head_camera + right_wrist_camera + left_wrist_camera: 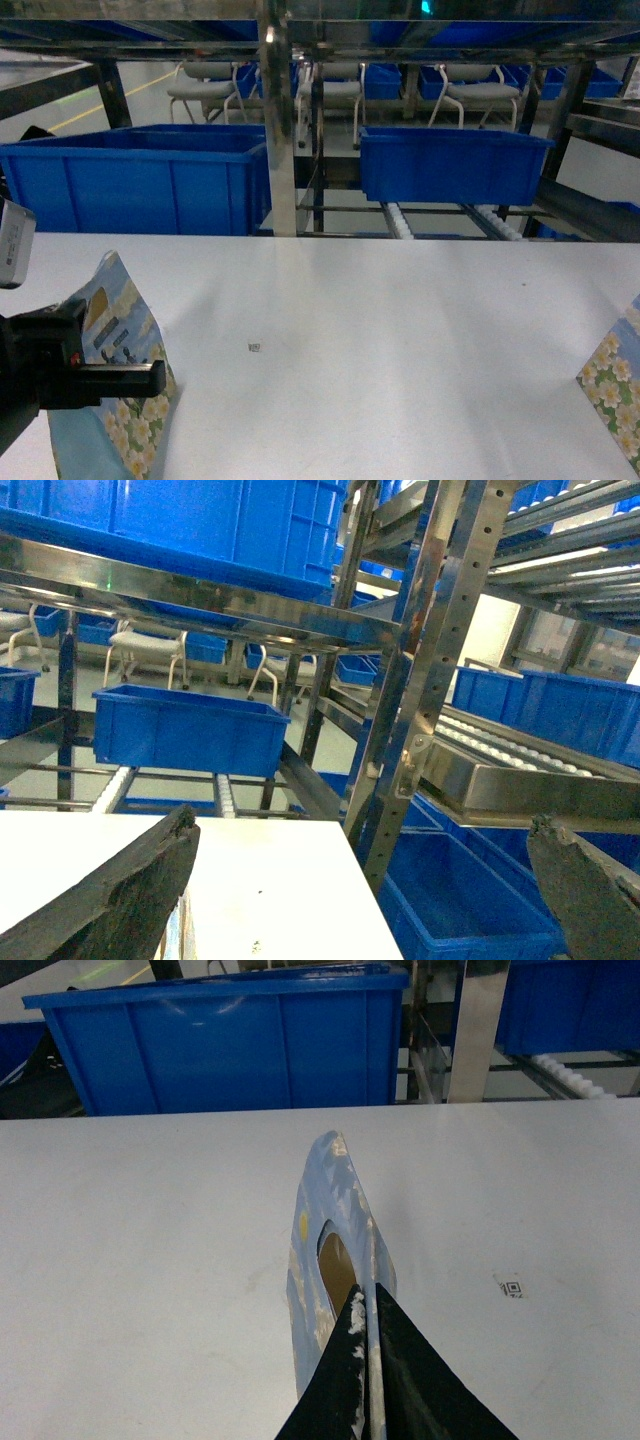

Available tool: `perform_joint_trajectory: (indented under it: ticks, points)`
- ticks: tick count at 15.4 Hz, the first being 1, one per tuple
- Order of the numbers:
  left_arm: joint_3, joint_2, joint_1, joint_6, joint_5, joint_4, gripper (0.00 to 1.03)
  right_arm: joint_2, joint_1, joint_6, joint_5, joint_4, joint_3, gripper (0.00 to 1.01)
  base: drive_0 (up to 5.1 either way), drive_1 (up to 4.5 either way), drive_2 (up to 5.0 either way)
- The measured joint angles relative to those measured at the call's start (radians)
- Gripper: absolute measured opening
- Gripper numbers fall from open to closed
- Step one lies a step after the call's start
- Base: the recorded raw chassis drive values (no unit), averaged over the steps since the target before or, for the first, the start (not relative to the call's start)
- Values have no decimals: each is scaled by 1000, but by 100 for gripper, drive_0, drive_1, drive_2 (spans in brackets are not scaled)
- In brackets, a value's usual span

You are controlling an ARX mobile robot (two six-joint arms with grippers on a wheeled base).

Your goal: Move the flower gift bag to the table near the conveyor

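Fingers [345, 1380] of left gripper [372, 1360] pinching flower bag [335, 1230] rim; right gripper [370, 890] spread wide, tips cut off.

Probably a warehouse or factory floor: steel roller conveyor [450, 215], stacked blue bins [455, 165], white table [380, 340].

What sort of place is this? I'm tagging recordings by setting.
Probably a warehouse or factory workstation: steel racking with roller lanes, blue bins on them, and a white table in front.
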Motion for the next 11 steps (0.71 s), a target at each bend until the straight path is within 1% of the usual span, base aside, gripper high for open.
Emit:
perform_joint_trajectory:
  ticks: [1, 2, 5, 6, 9, 10, 11]
  points:
    - [-4, 18, -11, 4, -21, 3, 2, 0, 0, 0, 0, 0, 0, 98, 0, 0, 0]
    - [-16, 30, -17, 1, -24, -3, 9, 0, 0, 0, 0, 0, 0, 98, 0, 0, 0]
    - [-21, 16, -23, -4, -28, -8, 47, 0, 0, 0, 0, 0, 0, 98, 0, 0, 0]
    - [-21, -29, -14, -6, -3, -8, 59, 0, 0, 0, 0, 0, 0, 98, 0, 0, 0]
    - [-5, -201, 43, -5, 47, -3, 99, 0, 0, 0, 0, 0, 0, 98, 0, 0, 0]
    - [-2, -286, 70, -1, 71, -39, 97, 0, 0, 0, 0, 0, 0, 98, 0, 0, 0]
    - [-2, -366, 92, 11, 92, -94, 98, 0, 0, 0, 0, 0, 0, 98, 0, 0, 0]
